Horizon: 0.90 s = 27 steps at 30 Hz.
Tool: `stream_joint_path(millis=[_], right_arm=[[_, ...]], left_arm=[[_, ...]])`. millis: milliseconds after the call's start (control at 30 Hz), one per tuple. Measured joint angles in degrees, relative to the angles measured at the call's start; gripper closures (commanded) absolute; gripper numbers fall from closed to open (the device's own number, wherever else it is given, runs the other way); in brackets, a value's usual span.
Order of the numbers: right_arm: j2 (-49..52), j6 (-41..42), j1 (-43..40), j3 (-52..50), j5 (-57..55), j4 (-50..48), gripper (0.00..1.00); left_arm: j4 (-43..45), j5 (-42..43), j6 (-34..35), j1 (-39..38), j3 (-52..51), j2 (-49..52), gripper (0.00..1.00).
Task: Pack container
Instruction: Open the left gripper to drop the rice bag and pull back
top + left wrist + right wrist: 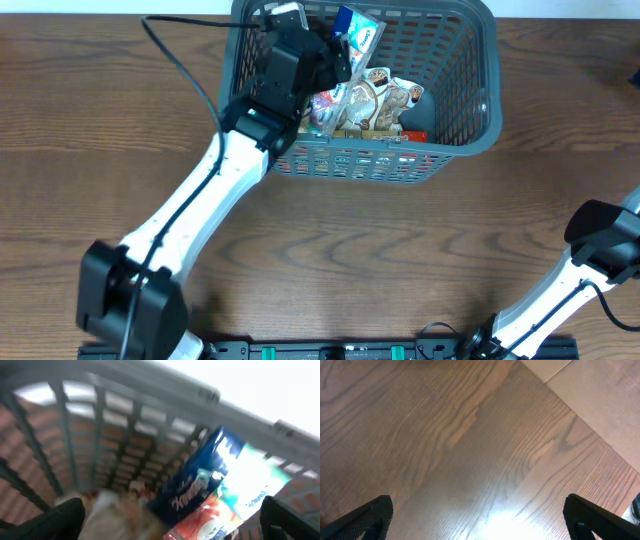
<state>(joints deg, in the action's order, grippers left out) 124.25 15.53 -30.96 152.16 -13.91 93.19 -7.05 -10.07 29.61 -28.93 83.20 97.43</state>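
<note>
Dark fingers (65, 520) of the left claw (172, 512) sit closest to the wrist lens, one in each lower corner of that view. We therefore read this claw as spread wide and gripping nothing. Between and beyond them leans a blue packet (200, 480), blurred, reaching up along the far lattice wall of the container (350, 160). The container stands at the far middle of the tabletop (100, 120), and other packets (375, 100) lie on its floor.

We judge three risks from here. The blue packet stands tall and close to the rim, so a brush from a finger could tip it over the wall and out. The open fingers are above the slotted sides, and a sideways move lower down could hook a slot and drag or tilt the container. The black cable (180, 60) loops just beside the left rim and might catch on it.

The left arm (200, 210) stretches diagonally from the near left corner. Its wrist bends over the container's left part, and the claw is above the rim, pointing toward the far wall. The right arm (590, 250) is folded at the near right corner. The right claw (480, 515) is also wide apart and empty, facing bare tabletop, well apart from the container.
</note>
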Motion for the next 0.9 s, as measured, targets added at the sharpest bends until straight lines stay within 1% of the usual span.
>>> stream_joint_path(millis=[100,200,300,400,533,600,700,800,900], right_arm=[[0.0,0.0,0.0,0.0,0.0,0.0,0.01],[0.0,0.0,0.0,0.0,0.0,0.0,0.01],[0.0,0.0,0.0,0.0,0.0,0.0,0.01],[0.0,0.0,0.0,0.0,0.0,0.0,0.01],[0.0,0.0,0.0,0.0,0.0,0.0,0.01],[0.0,0.0,0.0,0.0,0.0,0.0,0.01],[0.0,0.0,0.0,0.0,0.0,0.0,0.01],[0.0,0.0,0.0,0.0,0.0,0.0,0.01],[0.0,0.0,0.0,0.0,0.0,0.0,0.01]], left_arm=[[-0.7,-3.0,-1.6,0.0,0.0,-4.3,0.01],[-3.3,-6.4,-2.7,0.3,0.1,-10.2,0.01],[-8.1,-9.8,-3.1,1.7,0.3,-16.6,0.01],[-14.5,-12.7,-2.1,3.8,0.5,-22.3,0.01],[-24.2,-18.1,3.4,6.0,0.9,-28.3,0.01],[-28.5,-21.9,7.9,7.2,0.9,-30.7,0.01],[-31.8,-25.8,13.6,8.9,0.9,-33.2,0.01],[-34.6,-27.7,16.9,10.6,1.0,-34.7,0.01],[-40.4,-28.8,18.9,12.5,1.0,-35.0,0.01]])
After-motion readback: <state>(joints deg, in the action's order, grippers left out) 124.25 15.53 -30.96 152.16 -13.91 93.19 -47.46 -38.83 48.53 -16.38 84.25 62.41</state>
